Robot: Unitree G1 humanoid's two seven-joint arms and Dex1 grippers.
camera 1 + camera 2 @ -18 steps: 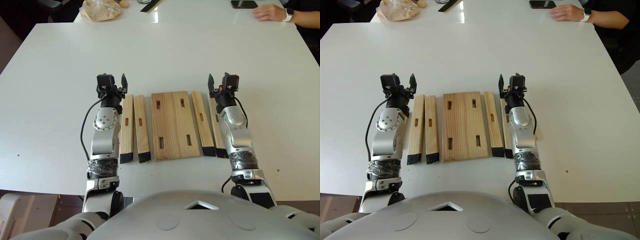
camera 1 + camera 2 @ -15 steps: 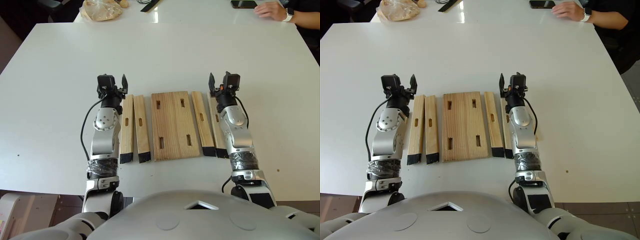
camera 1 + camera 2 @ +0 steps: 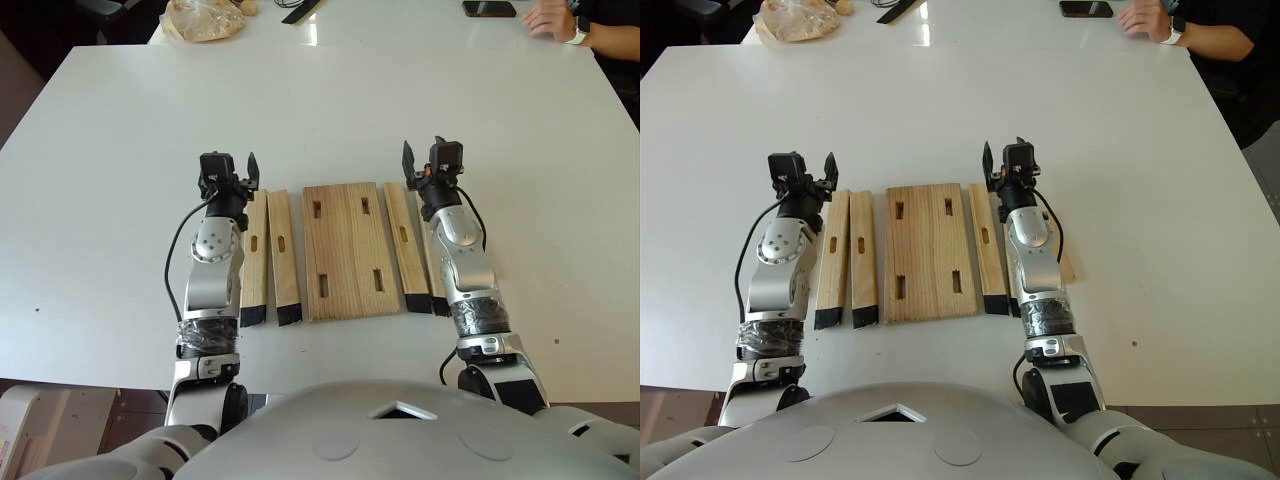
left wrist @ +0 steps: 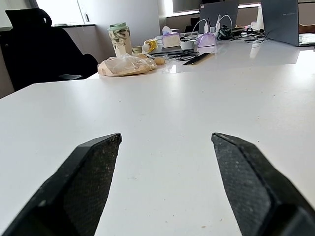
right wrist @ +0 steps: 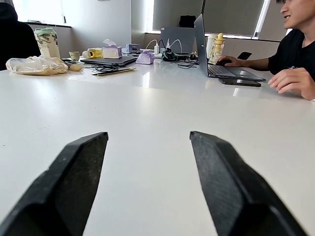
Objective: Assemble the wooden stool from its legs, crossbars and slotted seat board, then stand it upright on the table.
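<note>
The slotted seat board lies flat mid-table. Two slotted wooden slats with black ends lie to its left. Another slotted slat lies to its right, and a further one is partly hidden under my right forearm. My left gripper hovers open at the far end of the left slats, holding nothing. My right gripper stands open over the far end of the right slats. In the wrist views, bare white table shows between the left fingers and between the right fingers.
The white table stretches bare beyond the parts. A plastic bag and a phone lie at the far edge. A person's hand rests at the far right corner, near a laptop.
My right gripper has shifted left, from beside the right slats to over their far ends. The left gripper has edged slightly right. The wooden parts lie as before.
</note>
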